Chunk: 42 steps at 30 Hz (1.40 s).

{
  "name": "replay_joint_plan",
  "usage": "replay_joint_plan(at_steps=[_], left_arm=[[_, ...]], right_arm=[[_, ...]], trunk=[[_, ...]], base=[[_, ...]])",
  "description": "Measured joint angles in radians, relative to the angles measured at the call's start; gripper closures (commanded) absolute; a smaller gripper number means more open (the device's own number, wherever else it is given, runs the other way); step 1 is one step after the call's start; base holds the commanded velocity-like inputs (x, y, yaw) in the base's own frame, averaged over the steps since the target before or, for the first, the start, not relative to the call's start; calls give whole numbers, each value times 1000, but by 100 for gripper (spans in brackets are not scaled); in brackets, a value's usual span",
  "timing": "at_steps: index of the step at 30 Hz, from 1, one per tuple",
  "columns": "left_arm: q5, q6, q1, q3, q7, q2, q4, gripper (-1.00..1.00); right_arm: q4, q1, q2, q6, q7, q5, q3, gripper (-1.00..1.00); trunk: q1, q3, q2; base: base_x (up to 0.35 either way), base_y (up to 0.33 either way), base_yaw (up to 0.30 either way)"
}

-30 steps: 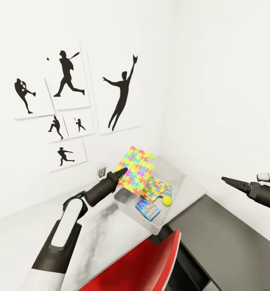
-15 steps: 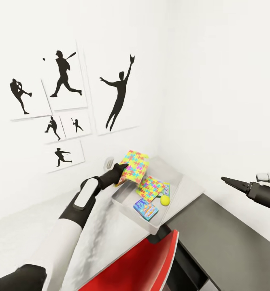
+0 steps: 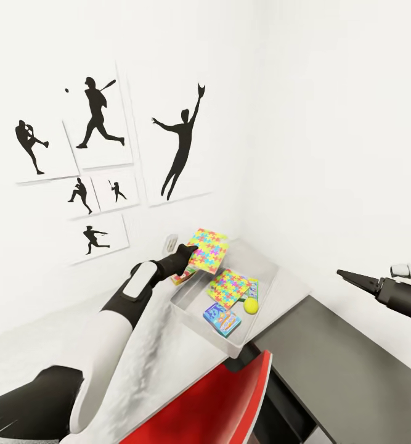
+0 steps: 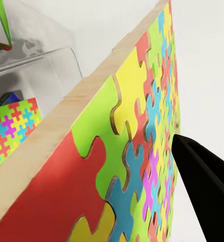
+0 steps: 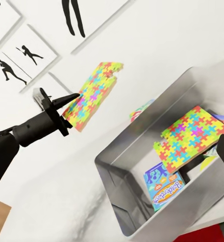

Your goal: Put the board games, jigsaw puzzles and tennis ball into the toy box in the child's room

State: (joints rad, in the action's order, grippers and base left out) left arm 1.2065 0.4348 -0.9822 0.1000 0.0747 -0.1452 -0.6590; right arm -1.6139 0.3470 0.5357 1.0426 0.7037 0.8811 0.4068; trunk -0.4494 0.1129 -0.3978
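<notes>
White wall with silhouette pictures [image 3: 100,117] | toy box [image 3: 190,308] on table [image 3: 168,351], holding second puzzle [image 3: 228,288], tennis ball [image 3: 251,306] | left gripper [image 3: 188,250] clamped on jigsaw puzzle [image 3: 206,250], sheet at its 3 o'clock above box's far edge | right gripper [image 3: 344,274] together, well apart.

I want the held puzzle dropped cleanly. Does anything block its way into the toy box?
Nothing visible does. The left gripper holds the jigsaw puzzle tilted above the toy box's open top, near its back-left wall.
</notes>
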Motion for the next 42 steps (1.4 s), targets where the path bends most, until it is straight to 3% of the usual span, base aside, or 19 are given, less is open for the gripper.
replay_joint_plan(at_steps=[16, 34, 42], left_arm=[[-3, -1, -9, -1, -2, 3, 74, 100], [-3, 7, -10, -3, -3, 10, 95, 100], [2, 9, -10, -9, -1, 15, 129, 100]], right_arm=[[0, 3, 2, 0, -24, -6, 2, -100], [0, 3, 1, 0, -61, -9, 3, -100], [0, 2, 0, 0, -61, -9, 4, -100]], trunk=[[0, 0, 0], [0, 0, 0], [0, 0, 0]], base=[[0, 0, -198], [0, 0, -271], [0, 0, -99]])
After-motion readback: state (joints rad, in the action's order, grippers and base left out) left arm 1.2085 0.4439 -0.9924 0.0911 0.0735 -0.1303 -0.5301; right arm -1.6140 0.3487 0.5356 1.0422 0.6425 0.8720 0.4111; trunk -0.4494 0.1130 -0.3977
